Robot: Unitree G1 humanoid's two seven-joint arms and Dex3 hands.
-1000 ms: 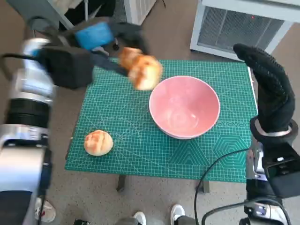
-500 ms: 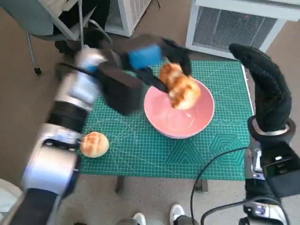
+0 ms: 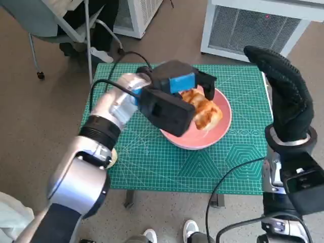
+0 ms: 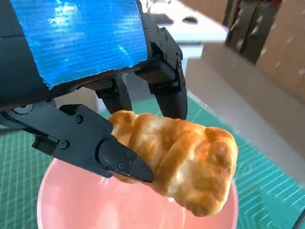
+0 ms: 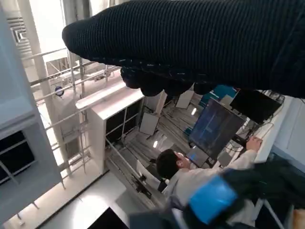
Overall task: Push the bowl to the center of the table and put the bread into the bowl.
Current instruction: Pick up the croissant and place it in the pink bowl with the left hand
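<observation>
A pink bowl (image 3: 218, 132) stands on the green cutting mat (image 3: 238, 162), right of the mat's middle. My left hand (image 3: 178, 86) holds a long golden bread (image 3: 203, 111) just over the bowl's inside. The left wrist view shows the bread (image 4: 183, 162) gripped between black fingers (image 4: 114, 155) above the bowl (image 4: 71, 200). A round bun sits at the mat's left edge, almost fully hidden behind my left forearm. My right hand (image 3: 283, 96) is raised off the table by the mat's right edge, fingers curved, holding nothing.
A chair (image 3: 55, 25) stands at the back left and white units (image 3: 253, 25) behind the table. Shoes (image 3: 191, 230) of a person show at the front edge. A black cable (image 3: 228, 187) runs along my right arm. A person (image 5: 190, 179) appears in the right wrist view.
My left hand carried the long bread rightward from the mat's back left and lowered it over the bowl. The camera shifted slightly. The right hand stayed raised.
</observation>
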